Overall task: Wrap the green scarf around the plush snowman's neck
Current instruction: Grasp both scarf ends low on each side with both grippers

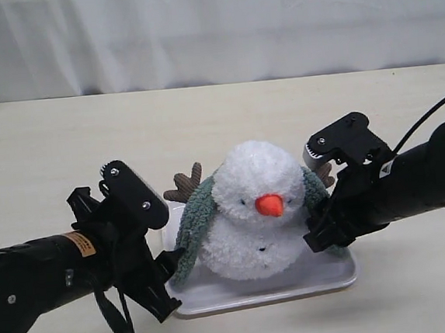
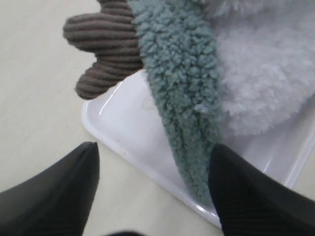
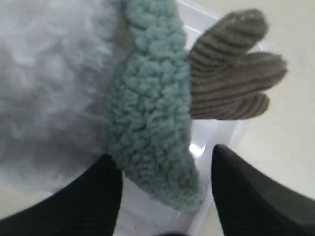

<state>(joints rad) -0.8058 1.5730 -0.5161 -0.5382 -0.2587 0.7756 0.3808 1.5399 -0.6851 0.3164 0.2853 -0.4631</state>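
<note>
Only in the exterior view: the whole plush snowman [image 1: 258,218], upright on a white tray [image 1: 257,296] on a pale table [image 1: 203,121], facing the camera, orange nose [image 1: 269,204] pointing forward and slightly down. Also only there: both black arms at once, left gripper [image 1: 170,284] at the tray's left end, right gripper [image 1: 320,234] against the toy's right flank.

Closer in the left wrist view: the fuzzy knit of the green scarf [image 2: 182,98], one end lying down the snowman's side onto the tray, its tip between two dark fingers [image 2: 59,191]. Jaws spread wide, closed on nothing, one finger just beside the scarf's edge. One brown ribbed antler arm [image 2: 106,46] poking out past the scarf, over the tray's rim.

Closer in the right wrist view: the scarf's other end, rounded, hanging between spread fingers [image 3: 246,196]. Jaws apart here too, gripping nothing; one finger touching the fabric or just beside it, cannot tell which. Second antler arm [image 3: 231,69] right beside the scarf.

Counted: one snowman, one scarf, one tray, two antler arms, two grippers.

Scarf draped at neck height, out of sight behind the head, long axis running down one side of the toy, around the back and down the other. Both ends pointing downward and outward to the tray, well apart across the front of the body.
</note>
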